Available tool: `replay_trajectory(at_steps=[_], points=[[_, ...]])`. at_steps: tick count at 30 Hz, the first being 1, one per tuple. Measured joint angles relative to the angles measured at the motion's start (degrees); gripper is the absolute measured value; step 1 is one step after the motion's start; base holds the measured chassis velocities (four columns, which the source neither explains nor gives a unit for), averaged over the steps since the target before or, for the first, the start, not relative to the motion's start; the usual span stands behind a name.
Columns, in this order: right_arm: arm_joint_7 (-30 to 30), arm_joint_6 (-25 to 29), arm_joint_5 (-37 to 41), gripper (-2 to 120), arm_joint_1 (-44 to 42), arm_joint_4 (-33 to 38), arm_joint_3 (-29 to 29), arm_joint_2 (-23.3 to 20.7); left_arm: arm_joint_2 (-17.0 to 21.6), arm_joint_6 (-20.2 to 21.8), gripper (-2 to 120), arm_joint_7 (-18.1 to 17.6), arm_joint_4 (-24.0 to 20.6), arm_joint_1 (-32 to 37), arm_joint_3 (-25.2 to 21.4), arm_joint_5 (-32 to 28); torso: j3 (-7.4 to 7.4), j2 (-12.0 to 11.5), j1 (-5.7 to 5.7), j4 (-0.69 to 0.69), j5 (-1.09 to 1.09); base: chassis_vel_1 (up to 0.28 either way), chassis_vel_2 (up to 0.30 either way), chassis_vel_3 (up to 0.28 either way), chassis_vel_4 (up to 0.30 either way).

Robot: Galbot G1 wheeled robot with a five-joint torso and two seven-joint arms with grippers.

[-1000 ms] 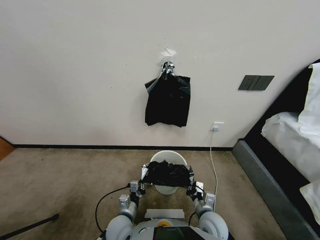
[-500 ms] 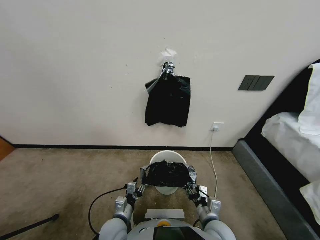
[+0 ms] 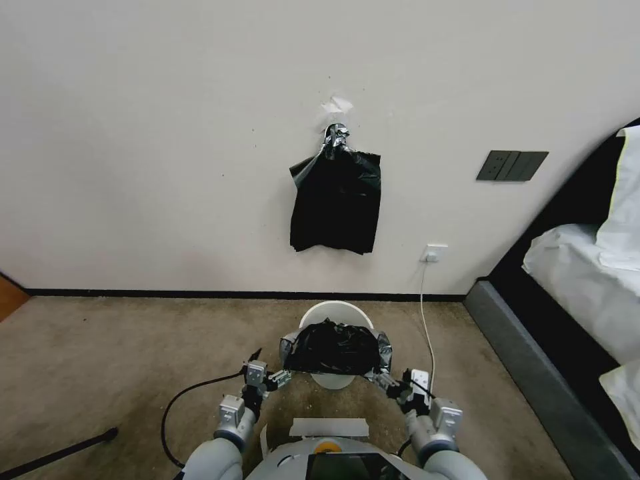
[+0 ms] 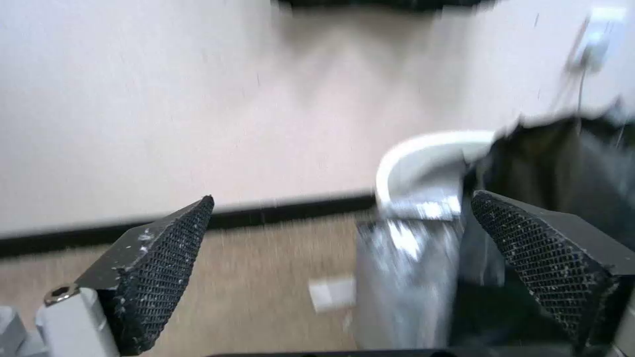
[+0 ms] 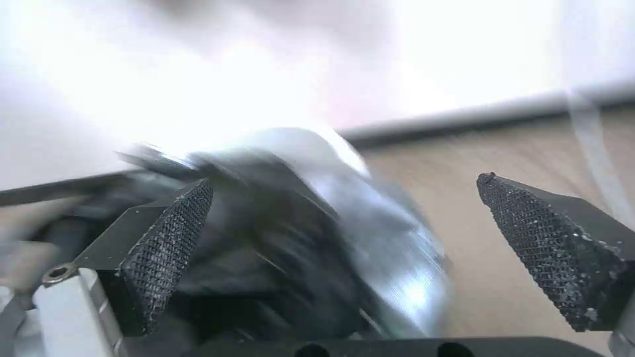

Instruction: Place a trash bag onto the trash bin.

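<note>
Fingertips of the left gripper (image 3: 272,381) stand wide apart with nothing between them; in the left wrist view one black cross-hatched pad (image 4: 165,267) sits over bare carpet and the other just beside the thin, crinkly, glossy black plastic trash bag (image 3: 333,348). The right gripper (image 3: 395,385) is spread just as wide and holds nothing, the bag's shiny side lying between and beyond its fingers (image 5: 165,248) in the right wrist view. The bag is draped over the near rim and mouth of the small round cream-white plastic trash bin (image 3: 331,311), whose far rim shows bare. Open brown carpet (image 3: 120,360) lies to the left; a white cable (image 3: 427,333) runs down close on the right.
</note>
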Motion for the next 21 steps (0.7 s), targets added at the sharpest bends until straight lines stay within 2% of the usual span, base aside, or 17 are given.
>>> replay_trajectory(at_steps=[1,2,4,7,10,11,13,15,18,19,21], points=[[-3.1,-0.3,0.4,100,1.7,-0.6,0.7,-1.3,-1.0,-1.3,100,0.2,0.1,0.2,-0.9,0.9,0.0,0.0,0.0,0.01,0.0,0.0,0.0,0.0,0.0],[-3.1,-0.3,0.4,100,1.7,-0.6,0.7,-1.3,-1.0,-1.3,100,0.2,0.1,0.2,-0.9,0.9,0.0,0.0,0.0,0.01,0.0,0.0,0.0,0.0,0.0],[-7.1,-1.9,1.7,100,5.9,-2.2,1.6,-4.2,-2.8,-2.5,100,0.3,0.1,0.5,-2.4,3.0,0.0,0.0,0.0,0.01,0.01,0.0,0.0,0.0,0.0],[-9.3,-3.5,3.2,100,9.7,-3.8,2.0,-6.5,-4.1,-2.7,100,0.3,-0.1,0.5,-3.2,4.4,0.01,0.0,0.0,0.01,0.0,0.0,0.0,0.0,0.0],[-12.6,-6.8,6.6,100,17.5,-7.4,1.1,-11.6,-5.9,-2.7,100,0.6,-1.0,1.3,-4.9,7.2,0.01,0.0,0.0,0.03,0.0,0.0,0.0,0.0,0.0],[-12.6,-6.8,6.6,100,17.5,-7.4,1.1,-11.6,-5.9,-2.7,100,0.6,-1.0,1.3,-4.9,7.2,0.01,0.0,0.0,0.03,0.0,0.0,0.0,0.0,0.0],[-16.9,-10.1,8.1,100,24.7,-12.4,-1.5,-15.9,-7.2,-2.7,100,1.2,-2.0,2.5,-6.5,10.1,0.01,0.0,0.0,-0.01,0.01,0.0,0.0,0.0,0.0],[-17.8,-10.8,8.2,100,26.2,-13.3,-2.1,-16.6,-7.5,-2.7,100,1.4,-2.2,2.8,-6.9,10.7,0.01,0.0,0.0,-0.01,0.01,0.0,0.0,0.0,0.0],[-24.6,-14.8,9.5,100,40.1,-20.4,-9.3,-21.2,-9.3,-2.7,100,2.6,-3.5,5.0,-8.4,14.4,0.01,0.0,0.0,0.03,0.0,0.0,0.0,0.0,0.0],[-24.6,-14.8,9.5,100,40.1,-20.4,-9.3,-21.2,-9.3,-2.7,100,2.6,-3.5,5.0,-8.4,14.4,0.01,0.0,0.0,0.03,0.0,0.0,0.0,0.0,0.0],[-28.1,-16.1,10.7,100,46.5,-24.4,-14.0,-22.9,-10.2,-2.7,100,2.9,-4.4,6.4,-8.8,14.5,0.01,0.0,0.01,0.03,-0.02,0.0,0.0,0.0,0.0]])
